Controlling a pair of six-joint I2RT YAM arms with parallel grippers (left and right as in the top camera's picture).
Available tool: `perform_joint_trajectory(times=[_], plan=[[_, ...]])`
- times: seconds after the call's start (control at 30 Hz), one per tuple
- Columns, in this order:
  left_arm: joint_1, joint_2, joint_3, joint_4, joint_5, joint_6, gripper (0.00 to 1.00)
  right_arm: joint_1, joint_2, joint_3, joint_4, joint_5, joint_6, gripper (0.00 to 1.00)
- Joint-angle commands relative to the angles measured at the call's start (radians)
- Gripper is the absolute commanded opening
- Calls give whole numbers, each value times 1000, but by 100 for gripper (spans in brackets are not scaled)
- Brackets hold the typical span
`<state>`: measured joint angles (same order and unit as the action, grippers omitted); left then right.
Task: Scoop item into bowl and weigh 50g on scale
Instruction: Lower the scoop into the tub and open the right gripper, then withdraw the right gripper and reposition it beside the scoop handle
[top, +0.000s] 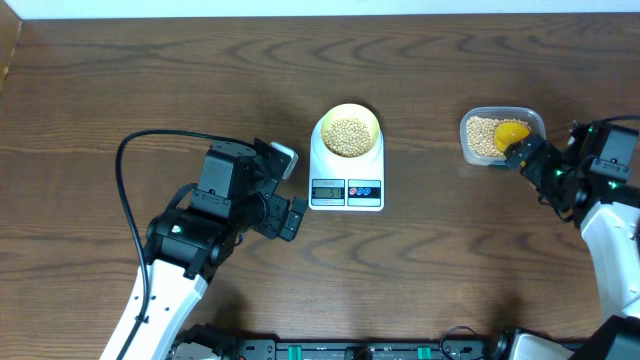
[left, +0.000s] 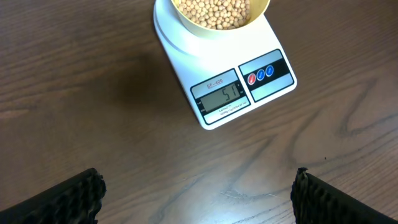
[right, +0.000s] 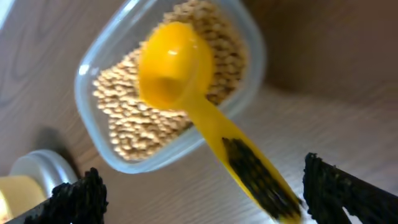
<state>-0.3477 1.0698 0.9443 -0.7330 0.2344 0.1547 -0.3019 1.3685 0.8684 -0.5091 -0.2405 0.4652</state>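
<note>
item 1, scale (top: 346, 176): white digital kitchen scale, sitting near the middle of the dark wood tabletop (top: 120, 80). its lcd display (left: 222, 96) is showing 51, with coloured buttons (left: 260, 74) sitting just beside it along the same edge.

item 2, bowl (top: 325, 130): small, round, pale yellow, standing upright on the scale's platform at the end away from the display.

item 3, soybeans (top: 348, 136): tan beans are covering the bottom of the bowl. a second lot is lying in the clear plastic tub (top: 465, 130), well apart from the scale on the right arm's side.

item 4, measuring scoop (right: 168, 68): bright yellow. its cup is resting on the beans in the tub, and its handle is sticking out over the tub's rim.

item 5, right gripper (right: 202, 171): its jaws are standing wide apart on either side of the scoop's handle, pressing on neither side. it is holding nothing.

item 6, left gripper (left: 199, 186): its jaws are gaping fully with nothing between them. it is hovering over bare tabletop near the scale's display edge.
</note>
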Motion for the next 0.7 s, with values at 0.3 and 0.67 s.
perform_joint_trajectory(times=[0.3,0.67], plan=[[4,1,2,0,8,2,98,-9,-225,3,-108,298,-10,99],[4,1,2,0,8,2,98,-9,-391,3,-185,298,-10,99]])
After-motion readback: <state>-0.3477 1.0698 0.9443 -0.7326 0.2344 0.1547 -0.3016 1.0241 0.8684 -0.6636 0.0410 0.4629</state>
